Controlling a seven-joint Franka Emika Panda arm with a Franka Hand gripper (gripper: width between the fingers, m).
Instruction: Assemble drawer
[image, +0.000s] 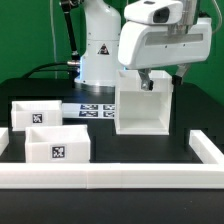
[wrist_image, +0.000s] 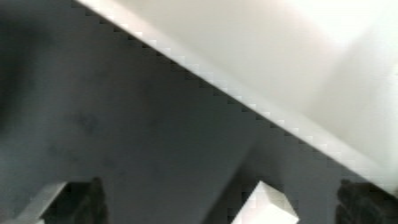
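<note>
The tall white casing (image: 143, 105) stands upright on the black table at centre right, its open side facing the camera. My gripper (image: 150, 84) hangs right at the casing's top edge, over its right part. In the wrist view the gripper (wrist_image: 217, 212) is open, with the dark fingers (wrist_image: 71, 205) far apart and nothing held between them. A white casing surface (wrist_image: 302, 60) fills one corner of that view as a blurred diagonal. Two open-top trays lie at the exterior view's left: one further back (image: 36, 115), one nearer (image: 58, 146), each with a tag.
The marker board (image: 97, 110) lies flat between the trays and the casing, in front of the robot's base (image: 100, 50). A long low white border rail (image: 110, 178) runs along the front and turns up the exterior view's right side (image: 205, 150).
</note>
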